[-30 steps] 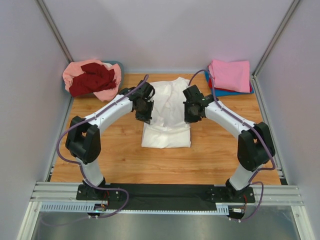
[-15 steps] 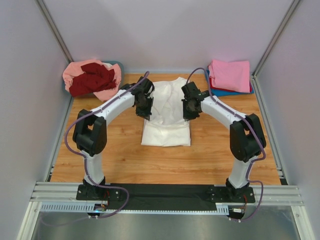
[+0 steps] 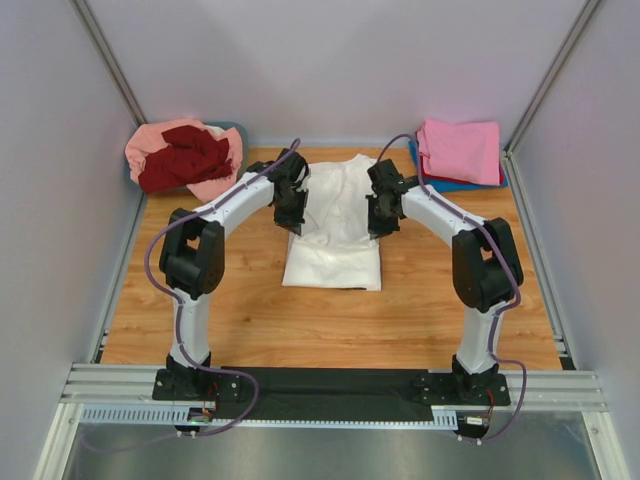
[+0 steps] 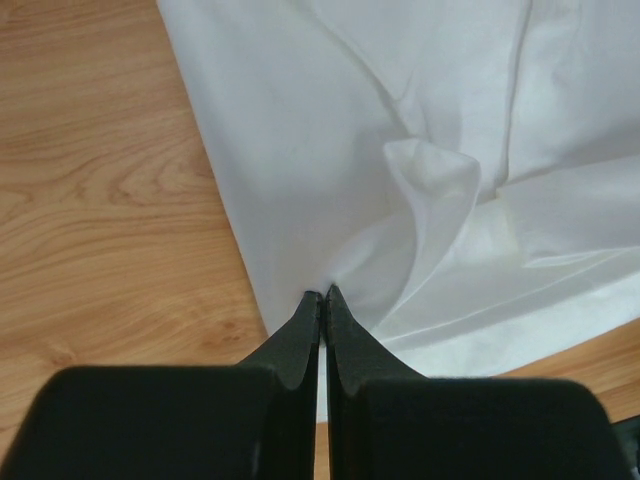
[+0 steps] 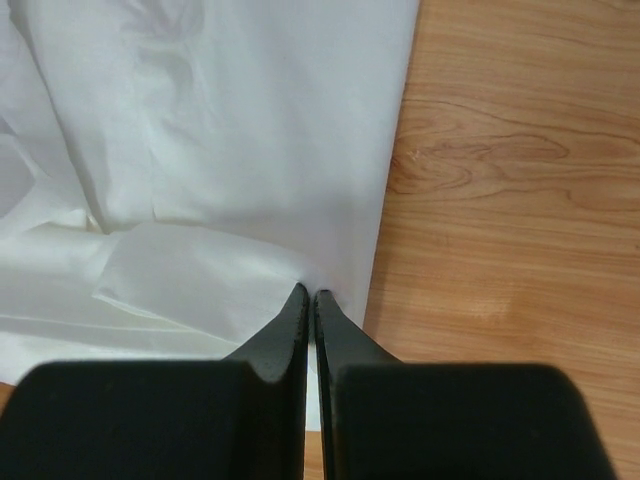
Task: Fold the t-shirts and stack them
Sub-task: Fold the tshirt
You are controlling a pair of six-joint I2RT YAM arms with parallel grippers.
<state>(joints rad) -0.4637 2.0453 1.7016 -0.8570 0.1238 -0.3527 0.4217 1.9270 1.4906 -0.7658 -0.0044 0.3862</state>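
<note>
"Top external, far left corner: what lies there?"

"A salmon-pink t-shirt (image 3: 150,150) and a dark red t-shirt (image 3: 185,158), crumpled together over a grey-blue tub (image 3: 238,128). Only a sliver of the tub shows."

"And the left fingers (image 4: 295,340)?"

"Clenched on the left edge of the off-white t-shirt (image 3: 335,240). The left wrist view shows the cloth puckering toward their tips."

"Where is that shirt?"

"In the middle of the wooden surface (image 3: 250,310), between the two arms. It lies as a long folded strip running from the back wall toward the bases."

"Right fingers (image 5: 340,340)?"

"Pressed together on the shirt's right edge, roughly opposite the left pair. In the right wrist view a folded layer of cloth meets their tips."

"Far right corner?"

"A neat stack. The bright pink t-shirt (image 3: 460,150) is on top, the red t-shirt (image 3: 430,175) under it and the blue t-shirt (image 3: 470,186) at the bottom. It sits well apart from the off-white one."
</note>
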